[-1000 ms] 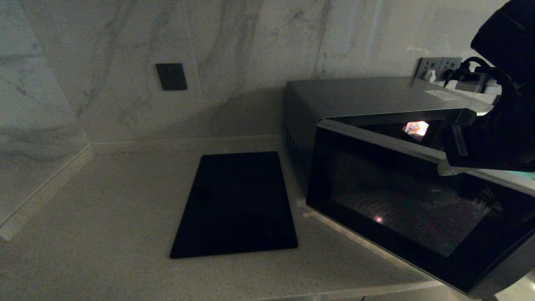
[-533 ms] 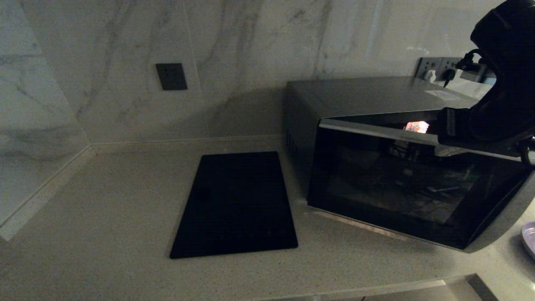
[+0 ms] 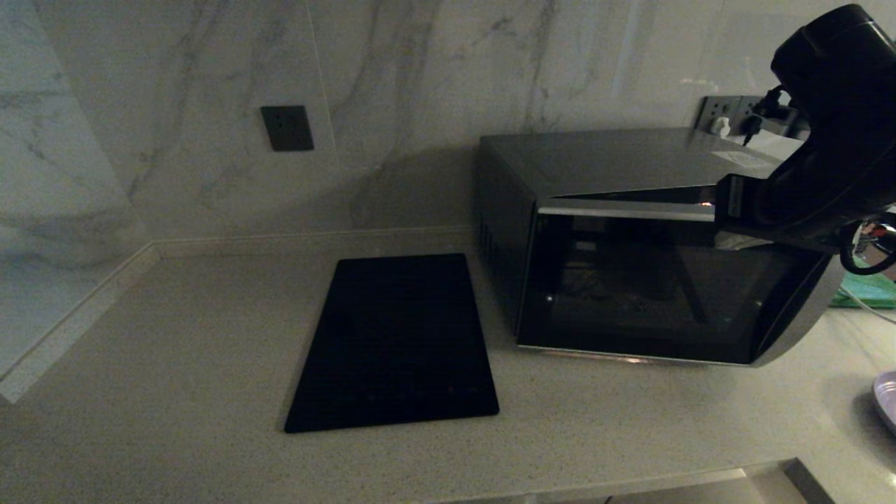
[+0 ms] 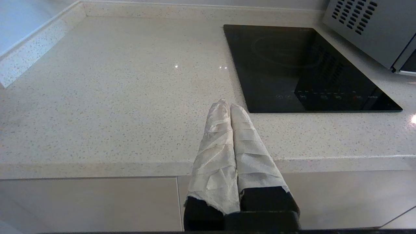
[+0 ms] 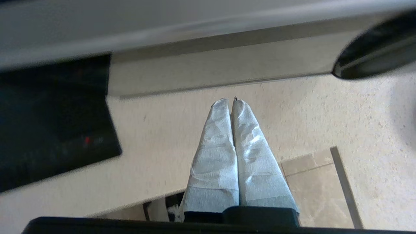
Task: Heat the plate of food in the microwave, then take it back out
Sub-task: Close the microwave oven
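The silver-grey microwave [image 3: 630, 161] stands at the right of the counter, its black glass door [image 3: 651, 294] almost closed, with a thin gap left along the top. My right gripper [image 3: 731, 241] is against the door's upper right part, fingers shut and empty; in the right wrist view the right gripper [image 5: 230, 99] has its white-wrapped fingers pressed together. A pale plate rim [image 3: 887, 400] shows on the counter at the far right edge; its food is out of view. My left gripper [image 4: 227, 104] hangs shut and empty over the counter's front edge.
A flat black cooktop [image 3: 395, 343] lies on the counter left of the microwave. A green board [image 3: 864, 290] lies behind the right arm. Wall sockets with plugs [image 3: 728, 115] sit behind the microwave. Bare speckled counter [image 3: 175, 364] spreads to the left.
The microwave door has swung from well ajar to almost closed. My right arm has moved back toward the microwave with it, fingers staying shut.
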`<state>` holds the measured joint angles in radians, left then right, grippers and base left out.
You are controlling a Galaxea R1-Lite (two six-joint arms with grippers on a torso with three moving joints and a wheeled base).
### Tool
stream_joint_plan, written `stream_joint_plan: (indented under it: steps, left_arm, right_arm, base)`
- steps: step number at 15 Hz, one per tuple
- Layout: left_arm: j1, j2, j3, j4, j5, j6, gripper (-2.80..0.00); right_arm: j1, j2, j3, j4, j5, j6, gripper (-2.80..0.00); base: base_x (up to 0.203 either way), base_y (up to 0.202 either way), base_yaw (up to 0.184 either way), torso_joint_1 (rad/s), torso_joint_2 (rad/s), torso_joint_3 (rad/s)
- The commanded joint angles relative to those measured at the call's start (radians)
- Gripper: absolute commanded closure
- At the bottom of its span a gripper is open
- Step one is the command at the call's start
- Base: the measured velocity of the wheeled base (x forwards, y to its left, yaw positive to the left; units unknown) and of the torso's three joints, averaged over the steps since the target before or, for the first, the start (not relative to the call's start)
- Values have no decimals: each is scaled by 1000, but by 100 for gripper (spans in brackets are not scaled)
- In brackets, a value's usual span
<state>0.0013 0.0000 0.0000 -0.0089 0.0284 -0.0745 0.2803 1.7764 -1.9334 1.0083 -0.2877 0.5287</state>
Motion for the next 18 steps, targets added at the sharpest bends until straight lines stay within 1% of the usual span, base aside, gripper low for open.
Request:
stream_joint_plan:
  steps: [1, 6, 9, 12, 15, 18]
  left_arm:
    - [0, 2, 0, 0, 1, -1, 0]
    - [0, 2, 0, 0, 1, -1, 0]
    - [0, 2, 0, 0, 1, -1, 0]
    - [0, 2, 0, 0, 1, -1, 0]
    - [0, 2, 0, 0, 1, -1, 0]
    - [0, 2, 0, 0, 1, -1, 0]
  right_arm:
    - [-31, 31, 4, -39, -1, 3, 0]
    - [-101, 77, 10, -172, -2, 1, 0]
    - [-132, 81, 38, -265, -1, 8, 0]
    - [-146, 81, 36, -269, 1, 11, 0]
    - [-156, 81, 54, -344, 1, 11, 0]
    - [-158, 96, 58, -383, 1, 11, 0]
  base:
    - [0, 0, 0, 0, 0, 0]
    - [0, 0, 0, 0, 0, 0]
    - [0, 0, 0, 0, 0, 0]
    - [0, 0, 0, 0, 0, 0]
    - [0, 0, 0, 0, 0, 0]
    - [0, 0, 0, 0, 0, 0]
